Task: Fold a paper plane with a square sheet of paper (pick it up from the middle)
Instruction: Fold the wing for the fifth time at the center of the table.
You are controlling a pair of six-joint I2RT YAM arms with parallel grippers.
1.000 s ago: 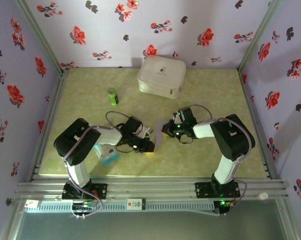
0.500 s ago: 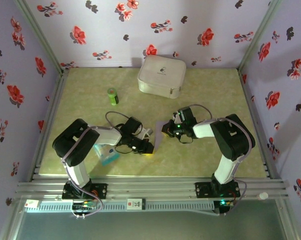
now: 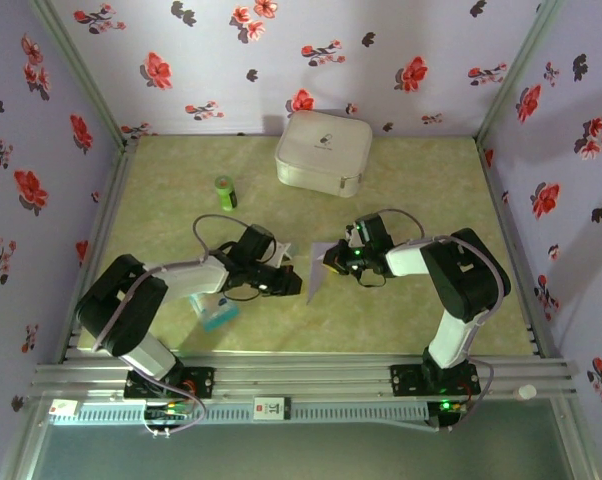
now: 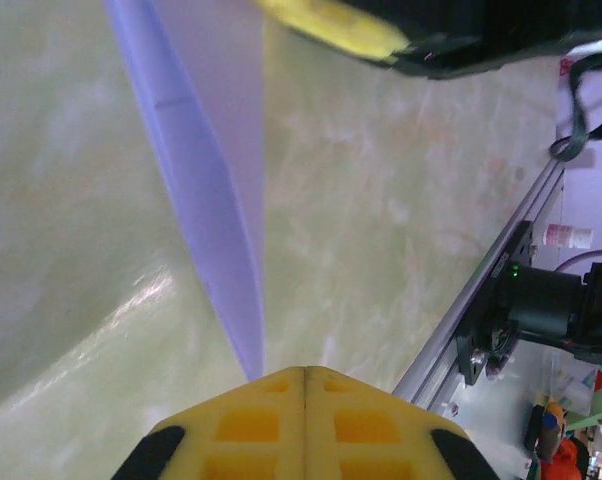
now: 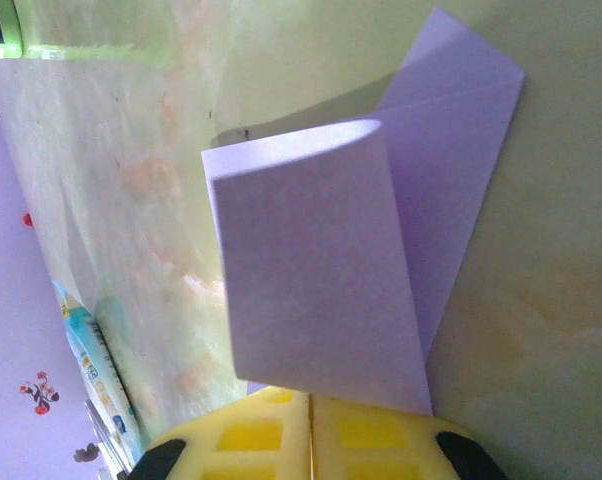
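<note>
The square sheet of paper [image 3: 317, 270] is pale lavender and lies between my two grippers at mid-table. In the right wrist view the paper [image 5: 311, 270] is folded over: one flap curls up off the table above a flat layer. My right gripper [image 5: 310, 395] [image 3: 332, 262] is shut on that flap's near edge. My left gripper [image 3: 293, 283] [image 4: 304, 372] is shut. The paper [image 4: 196, 170] runs away from it as a narrow strip. The strip's tip slips behind one fingertip beside the seam, so a pinch there cannot be told.
A white case [image 3: 323, 152] stands at the back wall, and a green bottle [image 3: 226, 192] stands at back left. A blue-and-white packet [image 3: 213, 312] [image 5: 96, 360] lies under the left arm. The metal rail [image 4: 481, 300] runs along the near edge.
The left arm's elbow swung out to the left; its gripper drew back a little from the paper's near corner and its jaws closed. The right gripper kept still.
</note>
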